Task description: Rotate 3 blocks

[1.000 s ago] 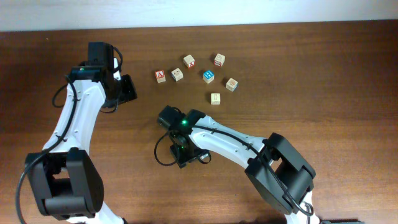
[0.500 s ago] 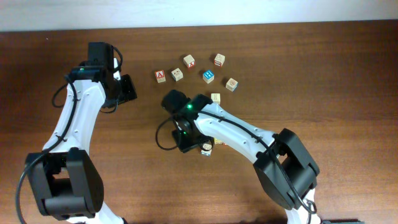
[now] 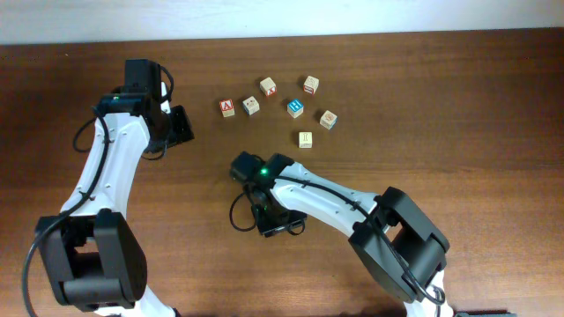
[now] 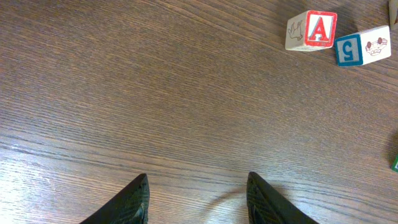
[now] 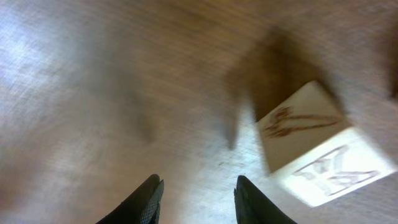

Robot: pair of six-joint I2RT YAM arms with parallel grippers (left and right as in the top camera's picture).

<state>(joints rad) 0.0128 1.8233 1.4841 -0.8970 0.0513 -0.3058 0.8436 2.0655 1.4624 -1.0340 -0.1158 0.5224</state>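
Several small pale alphabet blocks lie in a loose group at the table's far middle, among them a red-faced block (image 3: 268, 86), another red-faced block (image 3: 311, 84) and a yellowish block (image 3: 305, 139). In the right wrist view a blurred pale block (image 5: 317, 149) lies just right of my right gripper (image 5: 198, 183), outside its fingers. That gripper is open with bare wood between the fingers. In the overhead view my right gripper (image 3: 275, 218) hides this block. My left gripper (image 4: 197, 180) is open over bare wood, left of the group (image 3: 179, 125).
A cube with a red "A" face (image 4: 311, 30) and a cube with a blue "5" side (image 4: 362, 45) lie ahead of the left gripper. A blue-topped cube (image 3: 295, 107) sits within the group. The table's back edge meets a white wall.
My right gripper swung up toward the group, then back down and left; its jaws narrowed. A block seen beside it half a second ago is now hidden under it. The left arm held still.
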